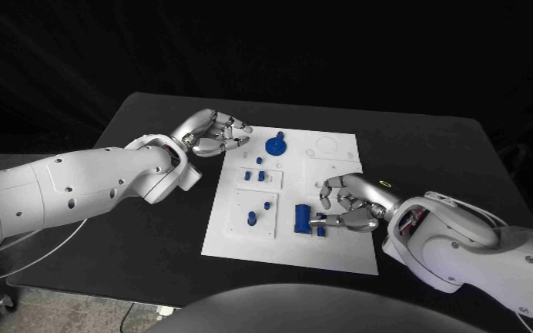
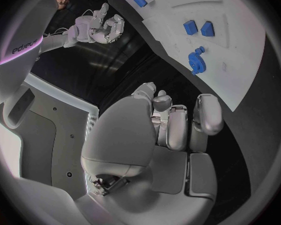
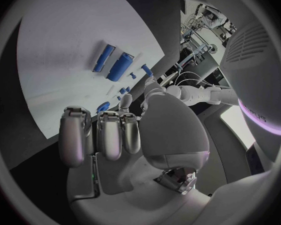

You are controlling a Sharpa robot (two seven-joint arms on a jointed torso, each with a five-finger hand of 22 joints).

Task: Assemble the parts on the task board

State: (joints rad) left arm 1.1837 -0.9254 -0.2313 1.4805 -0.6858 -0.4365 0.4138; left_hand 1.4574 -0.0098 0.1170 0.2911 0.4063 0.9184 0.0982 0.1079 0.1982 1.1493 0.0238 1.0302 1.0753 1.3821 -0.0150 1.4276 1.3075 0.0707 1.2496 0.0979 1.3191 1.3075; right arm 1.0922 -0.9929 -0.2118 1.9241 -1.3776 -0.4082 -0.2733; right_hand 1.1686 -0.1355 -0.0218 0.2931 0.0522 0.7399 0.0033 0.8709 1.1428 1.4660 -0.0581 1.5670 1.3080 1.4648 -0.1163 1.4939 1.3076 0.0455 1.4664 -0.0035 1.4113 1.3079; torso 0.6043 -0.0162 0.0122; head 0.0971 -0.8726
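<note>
Our right hand (image 1: 353, 203) sits over the task board (image 1: 333, 252) at its right side, fingers curled in, the tips well above a small blue part (image 1: 320, 231) and the blue cylinder (image 1: 302, 218); we cannot tell whether it pinches anything. Our left hand (image 1: 211, 134) hovers at the board's upper left corner, fingers curled on nothing, near the blue gear (image 1: 276, 146). We judge the right hand is only moving over the board; next we draw it back off the board.
</note>
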